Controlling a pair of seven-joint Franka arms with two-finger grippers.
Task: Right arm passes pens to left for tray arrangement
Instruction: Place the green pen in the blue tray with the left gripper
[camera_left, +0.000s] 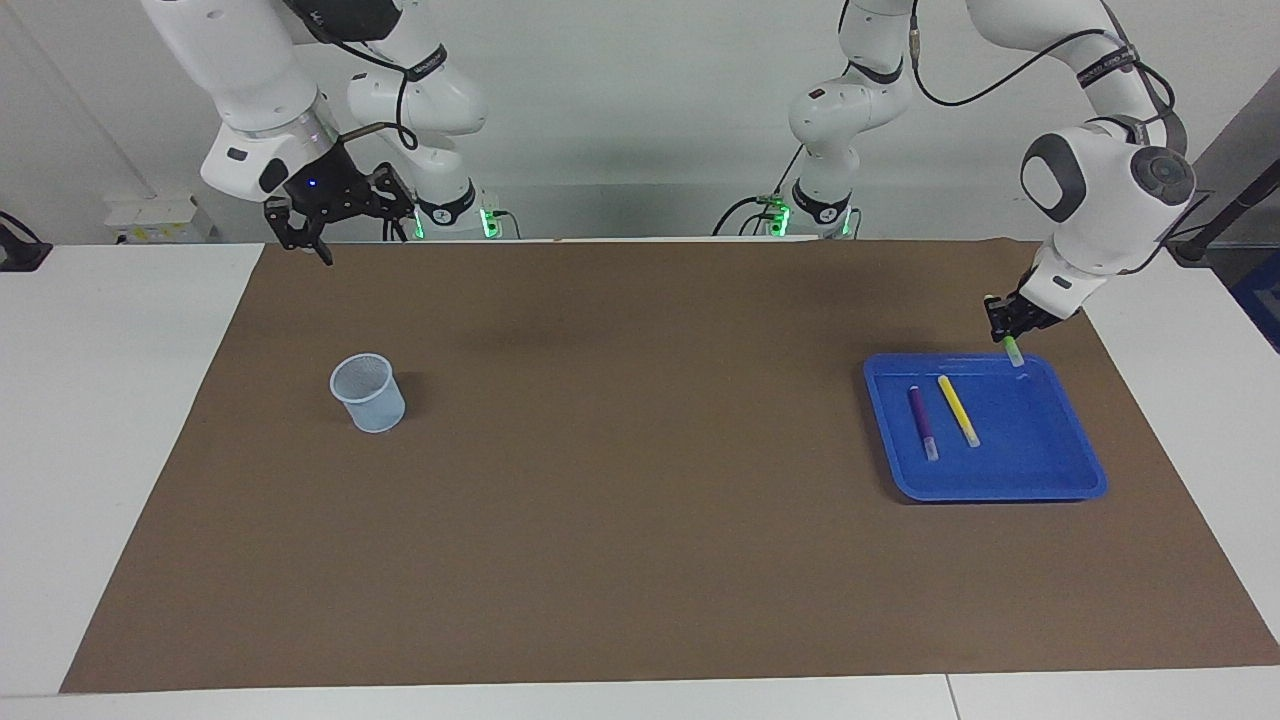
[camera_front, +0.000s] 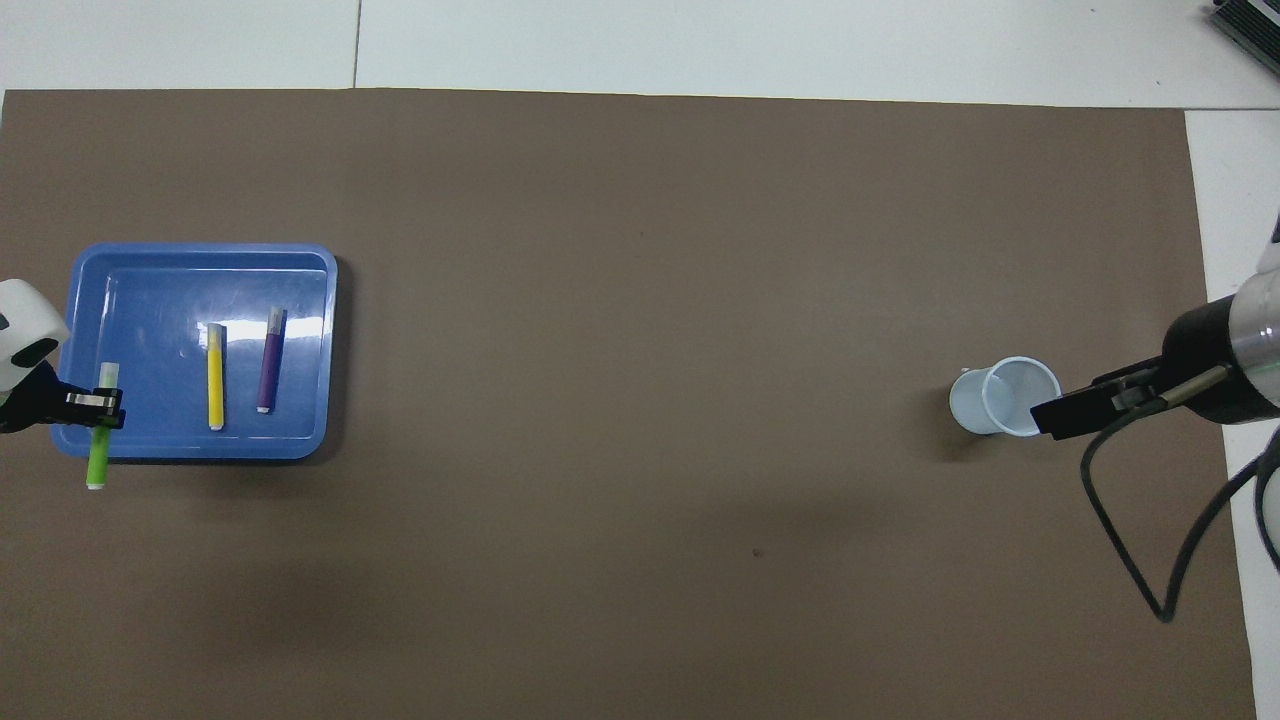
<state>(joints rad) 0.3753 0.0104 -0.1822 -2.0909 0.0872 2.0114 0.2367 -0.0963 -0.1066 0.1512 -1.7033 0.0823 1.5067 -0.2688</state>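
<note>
My left gripper (camera_left: 1005, 325) (camera_front: 95, 405) is shut on the green pen (camera_left: 1013, 350) (camera_front: 98, 462). It hangs just above the blue tray's (camera_left: 1035, 440) (camera_front: 200, 285) rim on the side nearest the robots, and the pen's whitish tip points out over the tray. The purple pen (camera_left: 922, 422) (camera_front: 268, 362) and the yellow pen (camera_left: 958, 410) (camera_front: 215, 378) lie side by side inside the tray. My right gripper (camera_left: 300, 232) (camera_front: 1060, 415) is open and holds nothing, raised over the mat's edge at the right arm's end, where that arm waits.
A small translucent pale-blue cup (camera_left: 370, 393) (camera_front: 1005, 397) stands upright on the brown mat (camera_left: 620, 480) toward the right arm's end. White table (camera_left: 110, 420) borders the mat on three sides.
</note>
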